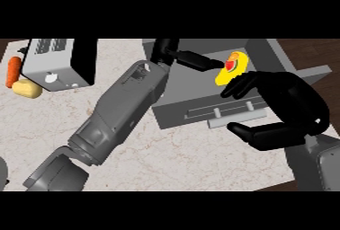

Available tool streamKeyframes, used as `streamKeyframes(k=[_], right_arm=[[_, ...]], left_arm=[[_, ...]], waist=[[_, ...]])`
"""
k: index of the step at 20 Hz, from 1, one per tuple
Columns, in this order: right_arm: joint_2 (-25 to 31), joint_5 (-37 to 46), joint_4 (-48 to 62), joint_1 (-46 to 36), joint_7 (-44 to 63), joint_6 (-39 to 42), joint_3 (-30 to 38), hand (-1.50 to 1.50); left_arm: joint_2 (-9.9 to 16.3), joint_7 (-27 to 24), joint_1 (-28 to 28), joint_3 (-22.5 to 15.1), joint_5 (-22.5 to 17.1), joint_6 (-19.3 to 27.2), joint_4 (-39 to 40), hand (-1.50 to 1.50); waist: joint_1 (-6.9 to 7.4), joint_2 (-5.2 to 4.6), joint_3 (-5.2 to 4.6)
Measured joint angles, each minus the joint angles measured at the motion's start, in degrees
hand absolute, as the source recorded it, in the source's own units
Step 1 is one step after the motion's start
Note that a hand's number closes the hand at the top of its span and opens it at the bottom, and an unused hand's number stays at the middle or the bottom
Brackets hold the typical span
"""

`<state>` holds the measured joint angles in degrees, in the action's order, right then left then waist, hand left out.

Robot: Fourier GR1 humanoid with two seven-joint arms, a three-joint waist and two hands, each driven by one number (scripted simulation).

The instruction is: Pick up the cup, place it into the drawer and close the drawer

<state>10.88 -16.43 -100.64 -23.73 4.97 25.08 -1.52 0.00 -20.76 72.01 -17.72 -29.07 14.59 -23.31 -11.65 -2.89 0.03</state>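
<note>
The left hand [178, 55], fingers stretched straight toward the right, tips touching the yellow cup [232, 68], which lies tilted inside the open grey drawer [192, 105], long axis running lower-left to upper-right, just above the right hand's [285, 112] spread, curled fingers, which hold nothing.

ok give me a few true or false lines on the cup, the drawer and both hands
1. The cup is yellow. True.
2. The cup stands on the counter beside the toaster. False: it is over the open drawer, far from the toaster.
3. The left hand reaches to the cup. True.
4. The right hand holds the carrot. False: it holds nothing; the carrot lies at the far left.
5. The drawer is closed. False: it is pulled out, handle toward the robot.
</note>
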Motion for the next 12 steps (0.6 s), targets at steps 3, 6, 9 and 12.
streamKeyframes(k=[3, 6, 9, 12], right_arm=[[2.5, -0.8, 0.2, -0.1, 2.7, 4.5, -2.9, 1.5], [6.3, 0.9, -0.1, 0.5, 5.5, 8.8, -5.8, -1.5], [8.8, 5.4, -0.5, 2.3, 6.7, 10.3, -8.1, -1.5], [11.0, 13.4, -1.7, 3.9, 5.1, 9.6, -9.5, -1.5]], left_arm=[[0.0, -3.0, -0.2, 0.9, -2.8, 0.6, -0.9, -1.5], [0.0, -4.9, 0.0, 1.5, -4.7, 1.7, -0.7, -1.5], [0.0, -6.3, 0.2, 1.6, -6.1, 2.9, 0.0, -1.5], [0.0, -7.7, -0.5, 2.0, -7.2, 3.0, 0.7, -1.5]], waist=[[1.24, 0.44, -0.06], [2.52, 0.88, -0.07], [3.99, 1.28, -0.04], [5.68, 1.62, 0.0]])
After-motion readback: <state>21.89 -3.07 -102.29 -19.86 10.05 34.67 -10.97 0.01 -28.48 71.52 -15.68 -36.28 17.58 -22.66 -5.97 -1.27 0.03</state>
